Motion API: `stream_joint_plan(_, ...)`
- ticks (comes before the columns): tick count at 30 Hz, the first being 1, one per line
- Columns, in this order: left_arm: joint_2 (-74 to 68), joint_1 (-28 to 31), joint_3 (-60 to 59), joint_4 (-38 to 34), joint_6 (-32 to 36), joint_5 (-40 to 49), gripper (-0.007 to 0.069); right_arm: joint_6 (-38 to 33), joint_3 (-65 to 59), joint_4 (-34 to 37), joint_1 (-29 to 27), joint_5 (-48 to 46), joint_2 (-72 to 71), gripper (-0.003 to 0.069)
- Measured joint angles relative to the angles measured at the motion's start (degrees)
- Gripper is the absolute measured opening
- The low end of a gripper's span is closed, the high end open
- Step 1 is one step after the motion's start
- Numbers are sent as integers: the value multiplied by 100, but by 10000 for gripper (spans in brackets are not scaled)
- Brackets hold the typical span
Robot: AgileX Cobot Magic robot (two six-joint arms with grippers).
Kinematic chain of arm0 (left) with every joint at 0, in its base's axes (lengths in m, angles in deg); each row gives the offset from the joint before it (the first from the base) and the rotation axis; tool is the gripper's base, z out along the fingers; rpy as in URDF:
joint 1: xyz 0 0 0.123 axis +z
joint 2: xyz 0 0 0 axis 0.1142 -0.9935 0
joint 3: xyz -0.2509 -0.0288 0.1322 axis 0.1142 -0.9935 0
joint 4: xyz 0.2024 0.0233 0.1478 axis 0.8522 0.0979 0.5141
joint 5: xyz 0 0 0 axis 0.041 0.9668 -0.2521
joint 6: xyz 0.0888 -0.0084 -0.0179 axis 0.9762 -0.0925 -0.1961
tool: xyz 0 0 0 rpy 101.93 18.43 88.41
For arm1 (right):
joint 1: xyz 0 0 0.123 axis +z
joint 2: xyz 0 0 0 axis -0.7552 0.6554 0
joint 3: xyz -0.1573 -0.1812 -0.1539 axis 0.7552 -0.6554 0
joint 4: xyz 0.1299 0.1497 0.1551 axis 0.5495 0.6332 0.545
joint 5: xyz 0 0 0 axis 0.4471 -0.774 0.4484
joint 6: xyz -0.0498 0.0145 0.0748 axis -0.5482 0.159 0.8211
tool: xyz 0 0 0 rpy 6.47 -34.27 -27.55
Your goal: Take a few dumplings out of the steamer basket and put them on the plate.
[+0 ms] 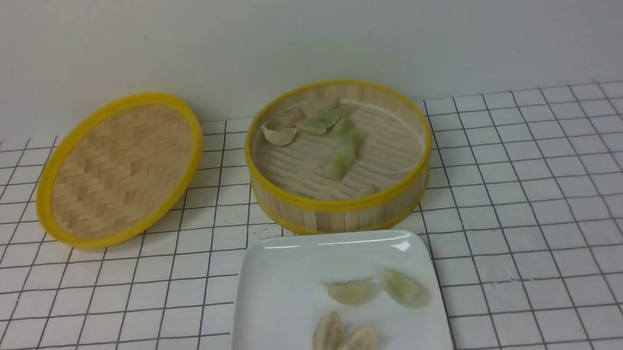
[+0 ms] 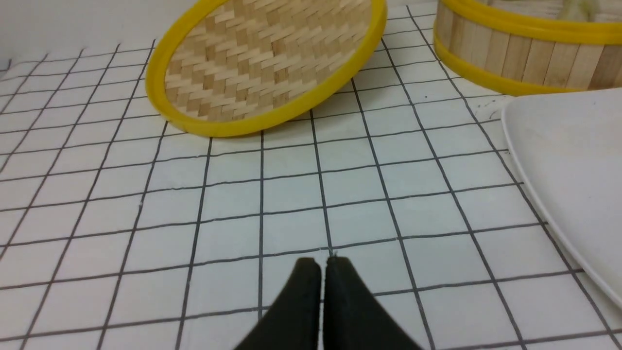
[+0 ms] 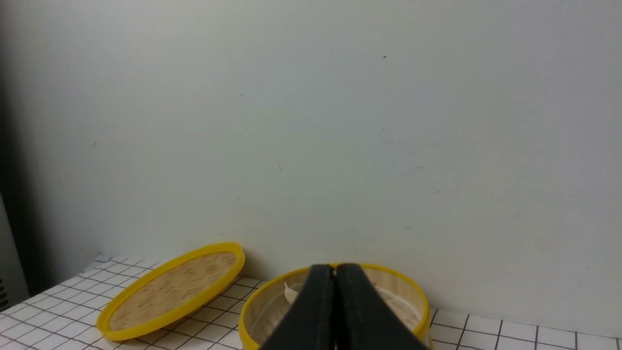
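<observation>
both the left gripper (image 2: 323, 263) and right gripper (image 3: 334, 268) sit clenched, empty; reaching closed into the steamer basket (image 1: 343, 214) might squash the clustered dumplings (image 1: 340, 163).

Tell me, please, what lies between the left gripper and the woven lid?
Only bare gridded tabletop lies between the left gripper and the woven lid, as the left wrist view shows.

Left gripper (image 2: 321, 266): closed. Its two black fingers (image 2: 301, 301) taper to the tips and lie side by side, with only a hairline seam between them. The wrist is pitched downward, tips low. Right gripper (image 3: 334, 268): likewise closed, its black fingers (image 3: 362, 311) pressed flat together along their inner faces up to the tips. This wrist is raised and points roughly level, forward.
</observation>
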Motion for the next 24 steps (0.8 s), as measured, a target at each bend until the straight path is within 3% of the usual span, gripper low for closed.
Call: stream_joint_plan(24,0,0,0,0,0,0,-6,7,0,-47,0,-8,0,-15)
